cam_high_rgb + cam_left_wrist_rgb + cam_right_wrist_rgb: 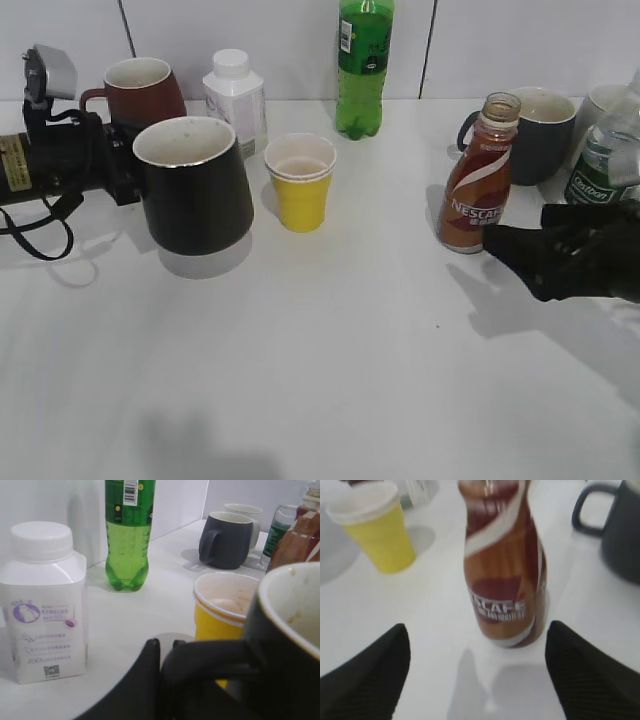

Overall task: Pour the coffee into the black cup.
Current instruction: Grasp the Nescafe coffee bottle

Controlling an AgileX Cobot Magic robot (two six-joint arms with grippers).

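The black cup [195,185] is glossy with a white inside and is empty. My left gripper [122,178] is shut on its loop handle [215,660] and holds it slightly tilted, just above the table at the left. In the left wrist view the jaws [167,652] pinch the handle and the cup's rim [290,595] fills the right side. The brown Nescafe coffee bottle [478,185] stands upright and uncapped at the right. My right gripper [505,243] is open, just in front of the bottle [505,575], with its jaws [477,627] either side of it and not touching.
A yellow paper cup [300,185] stands between cup and bottle. Along the back are a maroon mug [140,88], a white milk bottle [235,95] and a green soda bottle [365,65]. A dark grey mug [540,130], a water bottle [605,150] and a white mug [605,105] stand behind the coffee.
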